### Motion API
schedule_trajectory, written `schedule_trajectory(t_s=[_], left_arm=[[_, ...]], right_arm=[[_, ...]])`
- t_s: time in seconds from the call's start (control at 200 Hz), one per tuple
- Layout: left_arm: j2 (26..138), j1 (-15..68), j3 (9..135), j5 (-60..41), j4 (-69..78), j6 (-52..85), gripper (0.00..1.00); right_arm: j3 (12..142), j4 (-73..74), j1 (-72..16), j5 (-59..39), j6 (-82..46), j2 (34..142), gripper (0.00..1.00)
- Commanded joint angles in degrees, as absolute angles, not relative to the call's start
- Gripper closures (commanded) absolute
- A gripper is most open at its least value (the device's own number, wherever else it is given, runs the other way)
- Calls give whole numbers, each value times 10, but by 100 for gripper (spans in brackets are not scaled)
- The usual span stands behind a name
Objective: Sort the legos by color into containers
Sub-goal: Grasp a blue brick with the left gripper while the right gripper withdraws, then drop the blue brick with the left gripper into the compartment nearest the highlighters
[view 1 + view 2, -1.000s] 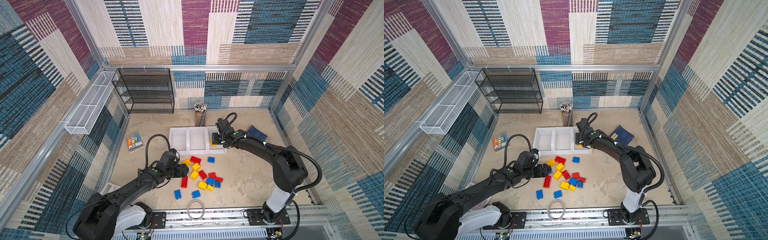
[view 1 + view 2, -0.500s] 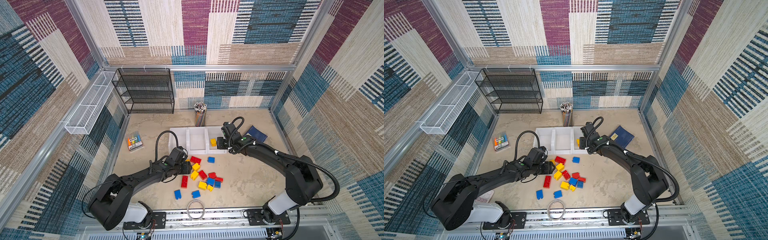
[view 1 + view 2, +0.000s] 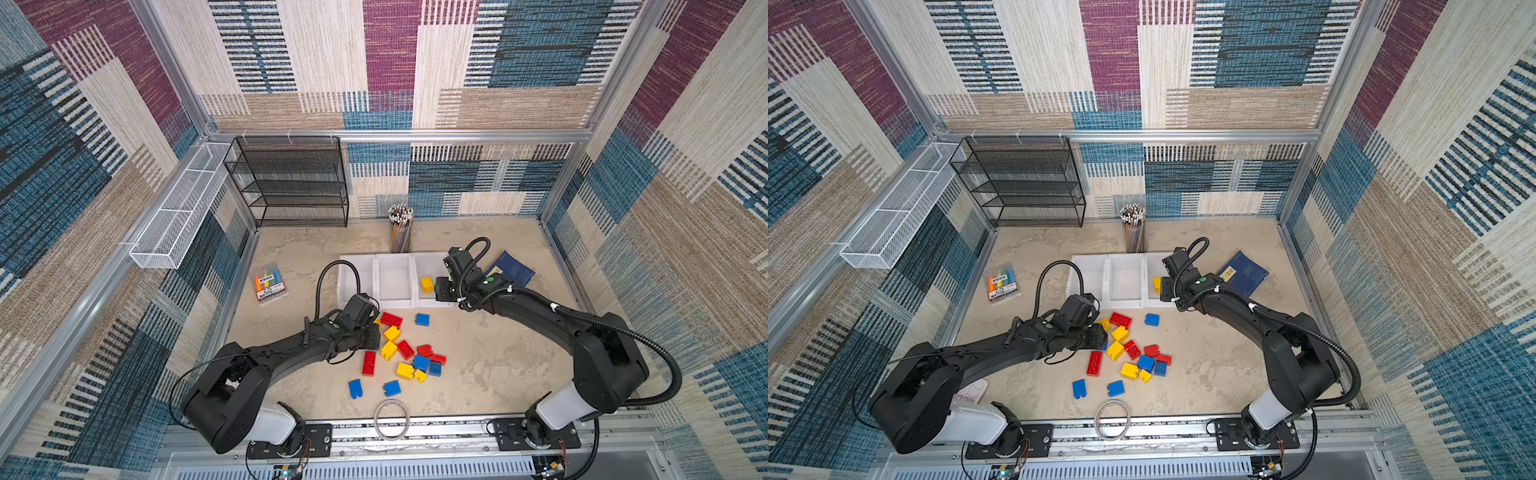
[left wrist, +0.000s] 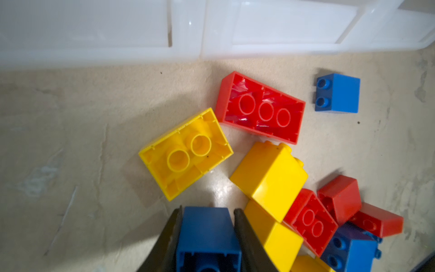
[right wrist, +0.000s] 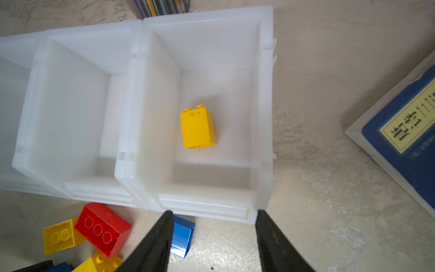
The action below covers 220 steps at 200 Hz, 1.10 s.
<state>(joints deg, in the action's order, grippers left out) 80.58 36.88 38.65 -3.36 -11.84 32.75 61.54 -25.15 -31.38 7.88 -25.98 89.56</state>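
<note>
A blue lego (image 4: 207,237) is clamped between the closed jaws of the left gripper (image 4: 207,212), beside the pile. The right gripper (image 5: 214,213) is held open and empty at the front lip of the container (image 5: 263,117) nearest the desk's right edge, in which one yellow lego (image 5: 197,127) lies. The other legos (image 3: 389,350) are scattered between the containers (image 3: 395,278) and the front edge.

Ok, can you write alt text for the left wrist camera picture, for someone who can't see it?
The left gripper is shut on a blue brick. Ahead, an upturned yellow brick, an upturned red brick and other loose bricks lie on the beige table near white bins.
</note>
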Motion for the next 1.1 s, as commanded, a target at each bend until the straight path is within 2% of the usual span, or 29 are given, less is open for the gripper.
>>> schedule_trajectory(t_s=[0.0, 0.255, 0.606, 0.882, 1.097], left_arm=[[795, 370, 384, -19, -133, 320, 70], [787, 370, 396, -19, -148, 308, 77], [763, 360, 457, -6, -179, 277, 79], [802, 283, 546, -23, -197, 215, 80], [878, 223, 618, -38, -201, 174, 80]], right_arm=[[616, -244, -315, 76, -270, 892, 42], [604, -250, -316, 88, -278, 868, 42], [599, -249, -316, 87, -282, 859, 42], [579, -257, -317, 101, -290, 826, 42], [559, -264, -317, 105, -301, 798, 43]])
